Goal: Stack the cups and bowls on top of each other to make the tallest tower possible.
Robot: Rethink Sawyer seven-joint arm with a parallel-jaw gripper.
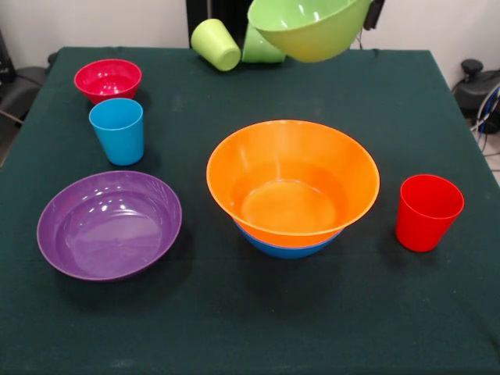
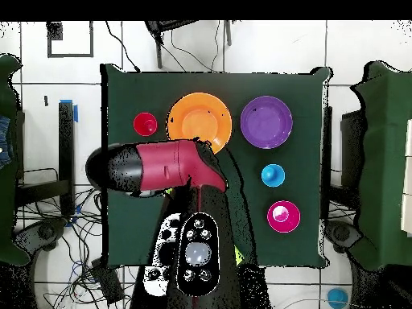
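A green bowl [image 1: 308,27] hangs tilted in the air over the table's far edge, with my gripper [image 1: 369,16] shut on its right rim. Only a dark bit of the gripper shows there, and the arm [image 2: 161,166] covers it in the overhead view. The large orange bowl [image 1: 293,183] [image 2: 199,122] sits nested in a blue bowl [image 1: 285,248] mid-table, a low tower of two. A yellow-green cup [image 1: 216,44] lies on its side at the back, next to a green cup [image 1: 260,48] half hidden behind the lifted bowl.
A red cup [image 1: 427,212] [image 2: 146,124] stands upright right of the pile. On the left are a purple bowl [image 1: 109,224] [image 2: 266,121], a sky blue cup [image 1: 117,130] [image 2: 273,175] and a small red bowl [image 1: 108,80] [image 2: 283,216]. The dark green tablecloth [image 1: 234,328] reaches the table edges.
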